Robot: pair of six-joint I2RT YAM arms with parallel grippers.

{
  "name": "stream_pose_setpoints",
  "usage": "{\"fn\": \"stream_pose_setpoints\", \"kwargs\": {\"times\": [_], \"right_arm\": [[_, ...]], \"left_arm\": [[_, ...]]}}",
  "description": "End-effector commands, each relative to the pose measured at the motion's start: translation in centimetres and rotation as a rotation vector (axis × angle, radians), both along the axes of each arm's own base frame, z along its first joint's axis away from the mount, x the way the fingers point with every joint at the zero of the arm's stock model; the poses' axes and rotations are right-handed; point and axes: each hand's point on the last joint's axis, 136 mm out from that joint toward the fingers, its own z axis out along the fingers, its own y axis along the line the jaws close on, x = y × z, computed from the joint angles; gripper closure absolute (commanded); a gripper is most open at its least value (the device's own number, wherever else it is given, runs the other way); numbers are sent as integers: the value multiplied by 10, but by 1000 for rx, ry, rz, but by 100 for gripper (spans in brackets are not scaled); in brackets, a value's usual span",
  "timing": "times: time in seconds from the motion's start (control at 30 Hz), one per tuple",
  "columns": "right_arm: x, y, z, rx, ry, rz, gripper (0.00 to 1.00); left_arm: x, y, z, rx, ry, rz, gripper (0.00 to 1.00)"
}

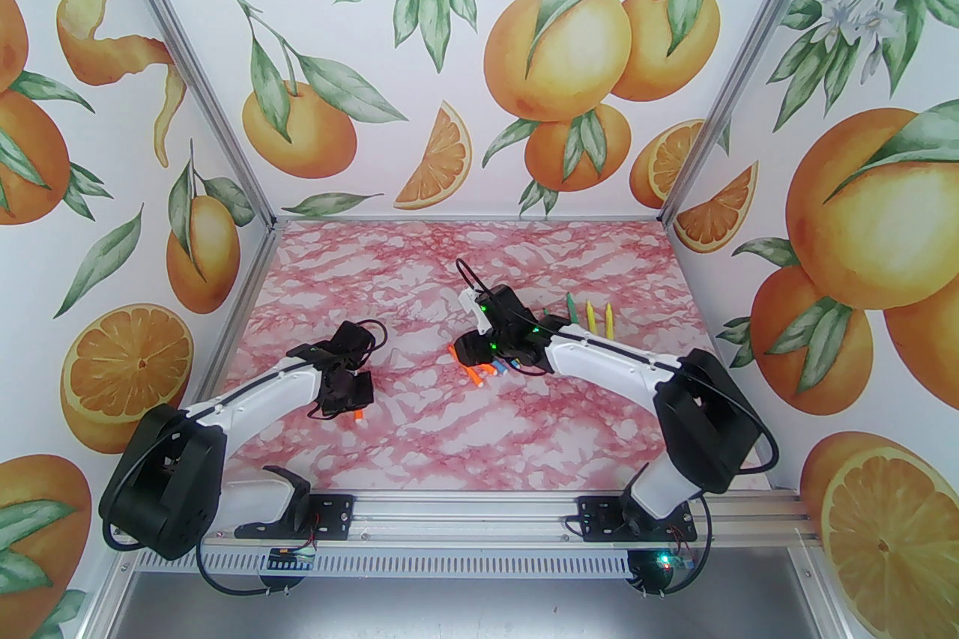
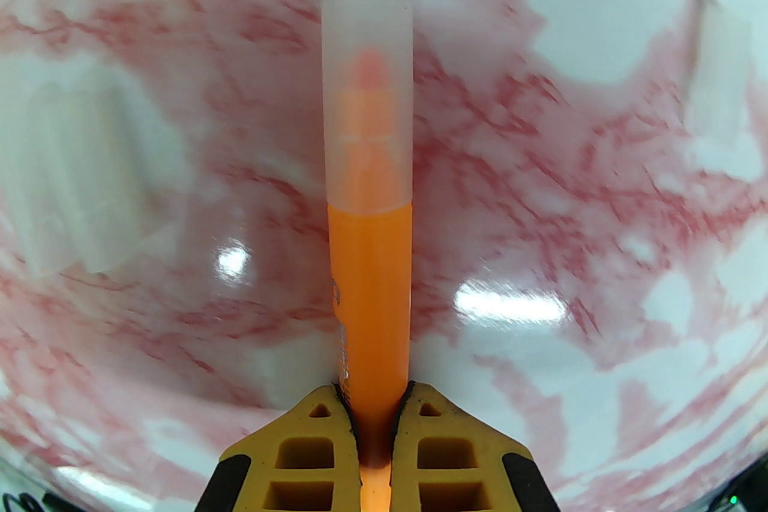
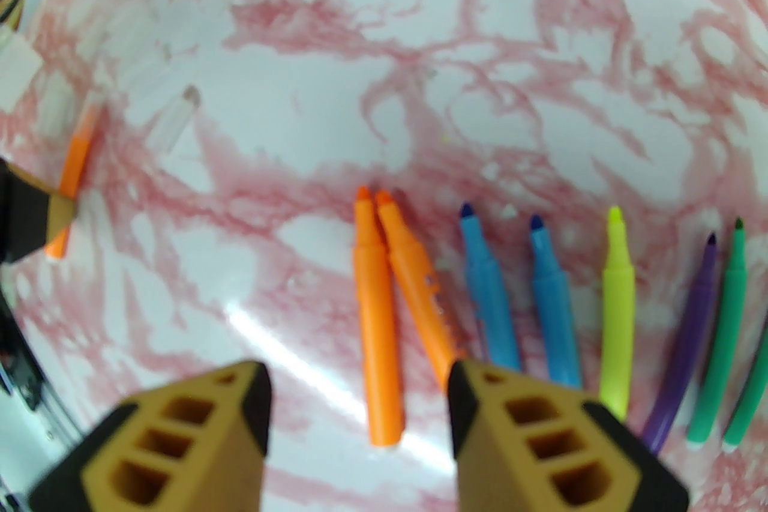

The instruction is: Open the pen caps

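My left gripper is shut on the barrel of an orange marker. A frosted clear pen cap still covers the marker's tip, which points away over the table. From above, the left gripper sits low at the left, with the orange marker poking out. My right gripper stands open above a row of uncapped markers: two orange, two blue, a yellow, a purple and green ones. A loose clear cap lies at the upper left, blurred.
Pink marbled tabletop. A green marker and two yellow markers lie behind the right arm. Walls printed with oranges close in the back and both sides. The right gripper hovers over orange markers mid-table.
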Motion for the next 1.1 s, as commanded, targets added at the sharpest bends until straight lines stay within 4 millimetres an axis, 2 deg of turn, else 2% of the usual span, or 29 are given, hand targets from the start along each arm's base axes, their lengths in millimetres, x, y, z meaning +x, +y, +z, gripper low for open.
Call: {"fn": "stream_pose_setpoints", "kwargs": {"times": [0.0,0.13,0.23,0.47,0.6,0.7,0.8,0.93,1.07], "right_arm": [[3,-9,9,12,-29,-29,46],[4,-19,9,9,-35,-56,46],[4,-26,11,8,-37,-73,46],[-2,-39,13,-28,-39,-101,46],[-5,-47,15,-39,-47,-121,46],[-7,-54,17,-55,-56,-137,46],[-9,-58,19,-60,-62,-147,46],[-12,-62,18,-64,-57,-154,46],[-12,-61,15,-59,-41,-167,46]], "left_arm": [[17,-17,38,-82,-92,-24,100],[35,-51,59,-226,-152,-103,100],[49,-76,63,-288,-166,-154,100],[78,-126,46,-307,-141,-233,100],[82,-151,24,-309,-93,-260,100],[77,-161,6,-307,-56,-261,99],[72,-162,-4,-303,-41,-249,98],[65,-157,-11,-293,-29,-231,85],[62,-155,-8,-298,-36,-229,74]]}}
